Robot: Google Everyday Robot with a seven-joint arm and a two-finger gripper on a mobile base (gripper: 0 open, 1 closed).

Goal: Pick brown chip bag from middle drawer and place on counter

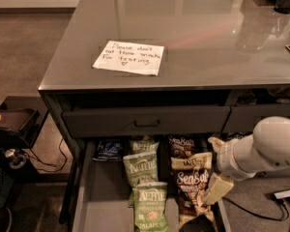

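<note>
The middle drawer [102,203] is pulled out below the counter [193,33]. A brown chip bag [192,183] with white "Sea Salt" script and a cream top band lies at the drawer's right side. A second similar brown bag [181,144] lies behind it. My gripper [214,167] is at the drawer's right edge, right beside the brown bag. It is open, with one cream finger [215,144] above and the other finger [218,187] below. It holds nothing.
Green Kettle bags [141,167] lie in the drawer's middle, one marked jalapeño [150,208] at the front. A small dark-blue bag [109,150] is at the back left. A white handwritten note [129,58] lies on the counter. The upper drawer [145,121] is shut. Cables lie on the floor at left.
</note>
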